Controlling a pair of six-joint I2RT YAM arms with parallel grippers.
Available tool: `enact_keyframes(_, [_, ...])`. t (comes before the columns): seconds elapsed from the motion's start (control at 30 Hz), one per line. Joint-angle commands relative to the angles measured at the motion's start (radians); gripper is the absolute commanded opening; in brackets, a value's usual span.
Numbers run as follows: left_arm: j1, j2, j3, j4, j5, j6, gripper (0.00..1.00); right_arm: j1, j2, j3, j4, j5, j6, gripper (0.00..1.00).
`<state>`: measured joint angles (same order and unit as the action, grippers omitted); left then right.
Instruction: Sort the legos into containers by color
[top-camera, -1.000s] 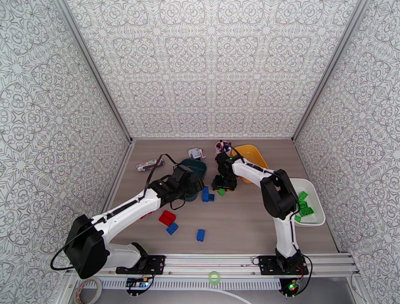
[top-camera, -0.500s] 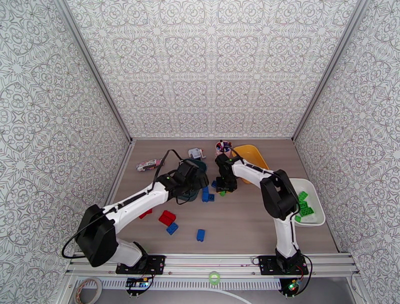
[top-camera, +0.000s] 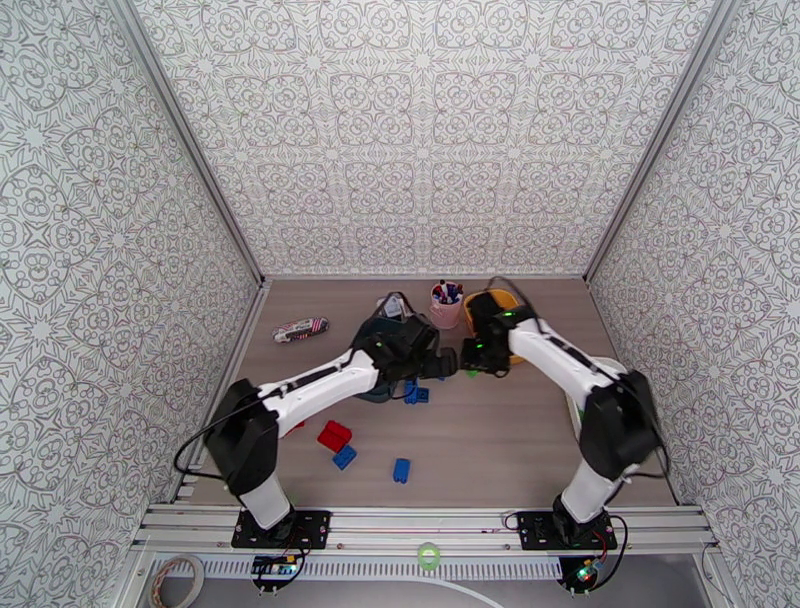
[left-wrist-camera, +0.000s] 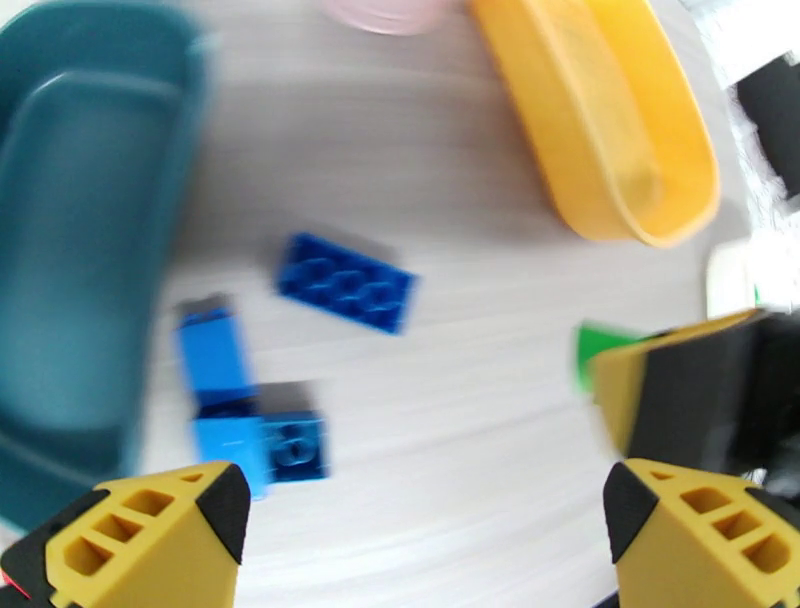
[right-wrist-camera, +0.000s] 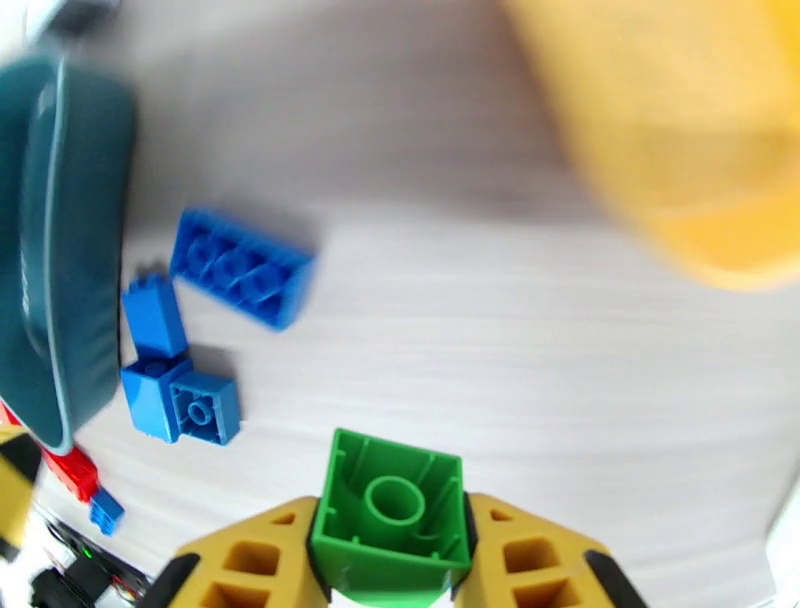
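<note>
Pale wood-grain table (top-camera: 490, 455), evenly lit. Behind it and to both sides rise wall panels (top-camera: 420, 130) in grey floral print, with metal posts (top-camera: 195, 160) at its far corners and an aluminium rail (top-camera: 430, 522) along its near edge.

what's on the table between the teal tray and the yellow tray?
Left wrist view: blue legos lie there on the table, nearer the teal tray than the yellow tray.

Green lego (right-wrist-camera: 392, 515): glossy, smooth plastic w/ ribbed hollow underside. Blue legos (right-wrist-camera: 240, 268) at 10 o'clock from it — same shiny plastic. Teal tray (left-wrist-camera: 80, 200) & yellow tray (left-wrist-camera: 600, 130): smooth plastic, soft sheen. Table (top-camera: 500, 440) — matt wood-grain finish, fine streaks. Walls (top-camera: 420, 150) at 12 o'clock: matt, printed pattern.
</note>
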<state>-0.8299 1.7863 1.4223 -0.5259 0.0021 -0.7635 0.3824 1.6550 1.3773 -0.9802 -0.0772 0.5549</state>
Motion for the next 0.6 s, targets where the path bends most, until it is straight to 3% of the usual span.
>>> enact_keyframes(0.0, [-0.042, 0.076, 0.125, -0.002, 0.088, 0.105, 0.99, -0.095, -0.101, -0.051, -0.067, 0.061, 0.012, 0.27])
enact_keyframes(0.43, [-0.222, 0.421, 0.73, -0.284, 0.159, 0.371, 0.99, -0.561, -0.274, -0.143, -0.126, 0.062, -0.066, 0.27])
enact_keyframes(0.57, [-0.253, 0.469, 0.797, -0.295, 0.151, 0.402, 0.99, -0.682, -0.257, -0.167, -0.123, 0.041, -0.061, 0.25])
